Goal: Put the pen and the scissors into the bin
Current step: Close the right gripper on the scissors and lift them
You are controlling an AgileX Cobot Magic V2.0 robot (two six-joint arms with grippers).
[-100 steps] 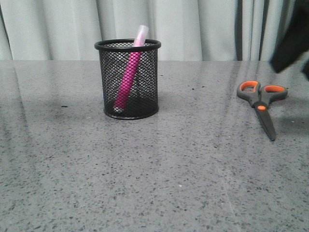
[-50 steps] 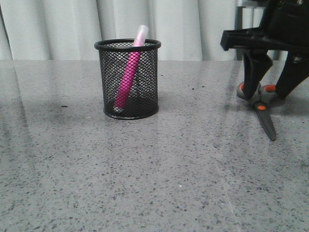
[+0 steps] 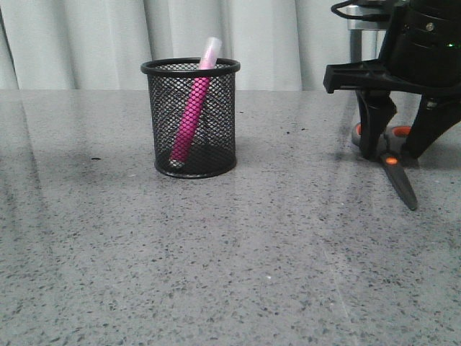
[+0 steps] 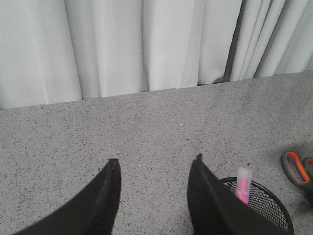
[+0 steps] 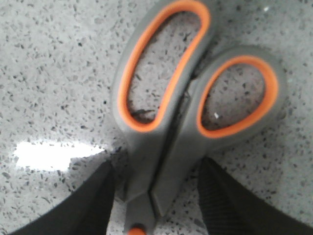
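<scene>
Right gripper down over grey, orange-lined scissors lying on the speckled table.
Jaws spread, straddling the handles; left gripper likewise spread; no legible markings.

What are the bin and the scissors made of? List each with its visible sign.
Bin: looks like black metal wire mesh, matte; see-through lattice under a solid rim.
Scissors: handles look like grey plastic lined with softer-looking orange, smooth moulded loops; blades dark grey, probably coated metal, though that is unclear.
</scene>
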